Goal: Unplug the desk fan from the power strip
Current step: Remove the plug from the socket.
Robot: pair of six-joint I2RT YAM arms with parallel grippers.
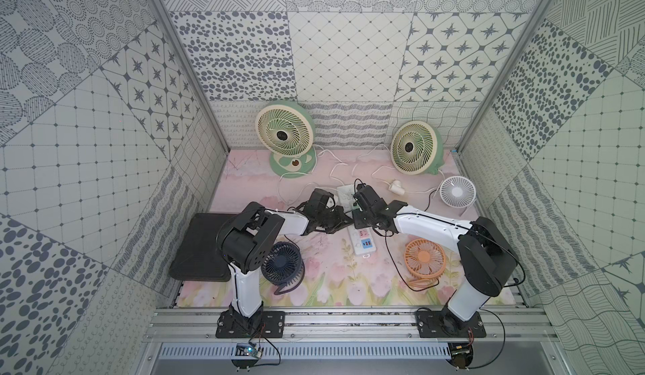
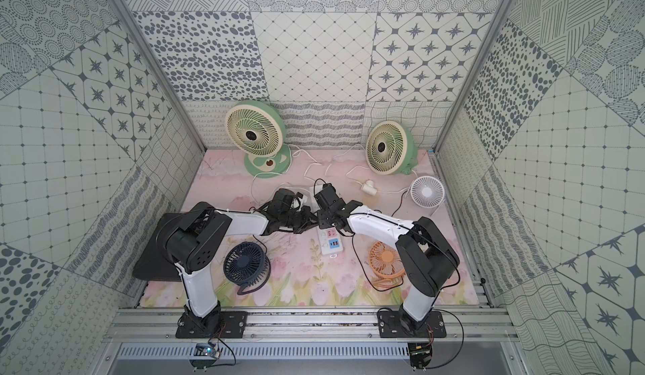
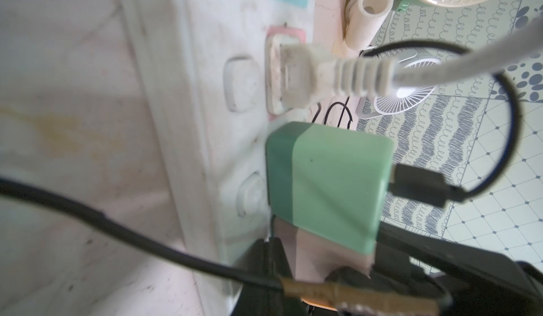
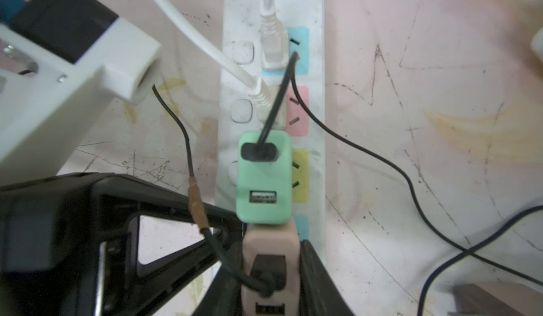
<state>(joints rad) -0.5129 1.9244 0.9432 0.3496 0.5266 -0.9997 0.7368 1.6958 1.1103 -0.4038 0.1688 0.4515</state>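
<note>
The white power strip (image 4: 316, 141) (image 1: 363, 249) (image 2: 330, 247) lies lengthways mid-table, its blue USB panel at the near end. My right gripper (image 4: 270, 250) (image 1: 356, 216) is shut on a pale pink USB adapter (image 4: 269, 241) plugged into the strip, one jaw on each side. A green adapter (image 4: 264, 179) (image 3: 329, 188) sits in the yellow socket just beyond, and two white plugs (image 4: 273, 50) fill the pink and blue sockets. My left gripper (image 3: 269, 245) (image 1: 340, 221) is shut, its tips resting on the strip beside the pink adapter. Which desk fan each cord feeds cannot be told.
Two green fans (image 1: 284, 132) (image 1: 415, 146) stand at the back, a white fan (image 1: 457, 190) at the right, an orange fan (image 1: 424, 256) and a navy fan (image 1: 281, 261) near the front. A black tray (image 1: 199, 247) lies at the left. Loose cords cross the mat.
</note>
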